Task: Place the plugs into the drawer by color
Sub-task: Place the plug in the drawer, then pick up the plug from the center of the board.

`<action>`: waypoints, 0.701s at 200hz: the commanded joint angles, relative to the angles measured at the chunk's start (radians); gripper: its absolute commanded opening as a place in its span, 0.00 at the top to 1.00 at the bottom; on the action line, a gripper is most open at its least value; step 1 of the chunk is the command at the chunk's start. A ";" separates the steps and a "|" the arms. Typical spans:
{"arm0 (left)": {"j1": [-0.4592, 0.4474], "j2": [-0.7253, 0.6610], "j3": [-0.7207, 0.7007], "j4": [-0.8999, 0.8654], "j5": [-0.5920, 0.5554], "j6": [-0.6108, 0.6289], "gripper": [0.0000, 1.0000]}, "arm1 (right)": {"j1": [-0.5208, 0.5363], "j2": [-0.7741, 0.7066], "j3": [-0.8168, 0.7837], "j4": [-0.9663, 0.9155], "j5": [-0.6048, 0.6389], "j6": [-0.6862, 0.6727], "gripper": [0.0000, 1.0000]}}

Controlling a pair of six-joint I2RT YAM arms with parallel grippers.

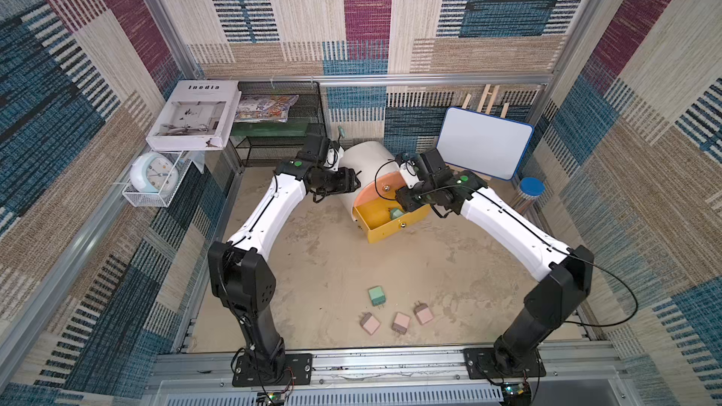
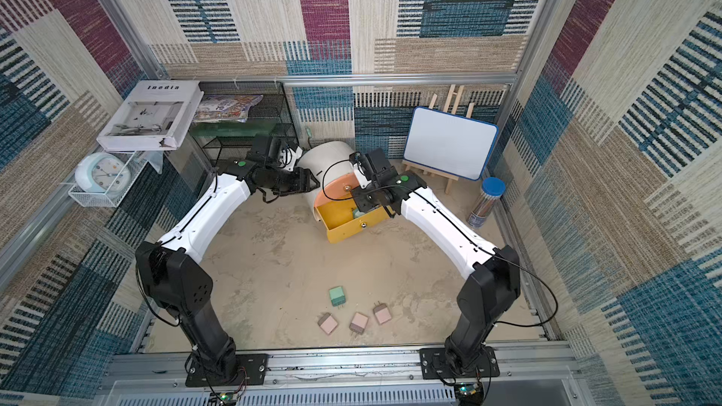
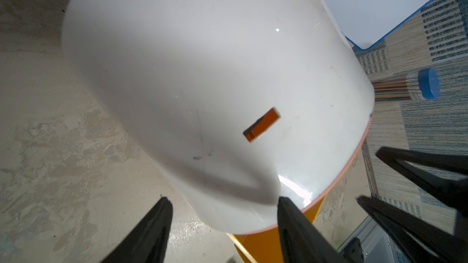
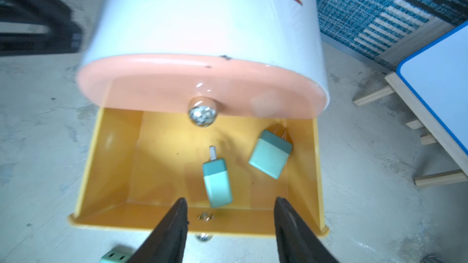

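Note:
The drawer cabinet (image 1: 367, 158) is a white barrel with a shut peach front (image 4: 202, 82). Its yellow drawer (image 1: 390, 228) stands pulled out. Two mint green plugs (image 4: 217, 185) (image 4: 271, 158) lie inside it. My right gripper (image 4: 230, 199) hangs open just above the yellow drawer's front edge (image 2: 359, 199), holding nothing. My left gripper (image 3: 224, 198) is open against the cabinet's left side (image 1: 353, 181), one fingertip (image 3: 285, 206) by the front rim. Near the table's front lie a green plug (image 1: 377, 296) and three pink plugs (image 1: 370, 323) (image 1: 401, 322) (image 1: 424, 314).
A black wire-mesh shelf (image 1: 281, 123) stands at the back left, with a white book (image 1: 195, 115) and a clock (image 1: 154, 177) in a basket beside it. A whiteboard on an easel (image 1: 484, 142) and a blue-lidded jar (image 1: 529, 189) stand at the back right.

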 commanded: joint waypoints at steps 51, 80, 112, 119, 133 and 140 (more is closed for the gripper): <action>0.000 -0.008 -0.007 0.020 -0.006 0.009 0.30 | 0.334 -0.172 -0.418 0.192 0.056 0.325 0.41; 0.001 -0.011 -0.009 0.020 -0.006 0.009 0.30 | 0.441 -0.157 -0.541 0.274 0.040 0.483 0.41; -0.001 -0.011 -0.009 0.020 0.002 0.008 0.30 | 0.483 -0.132 -0.606 0.285 0.008 0.588 0.40; -0.001 -0.011 -0.009 0.020 0.003 0.008 0.30 | 0.488 -0.126 -0.616 0.290 0.000 0.602 0.40; -0.001 -0.014 -0.009 0.021 0.004 0.008 0.30 | 0.496 -0.109 -0.639 0.303 -0.018 0.621 0.38; -0.001 -0.015 -0.009 0.020 0.004 0.008 0.30 | 0.500 -0.097 -0.648 0.305 -0.024 0.629 0.38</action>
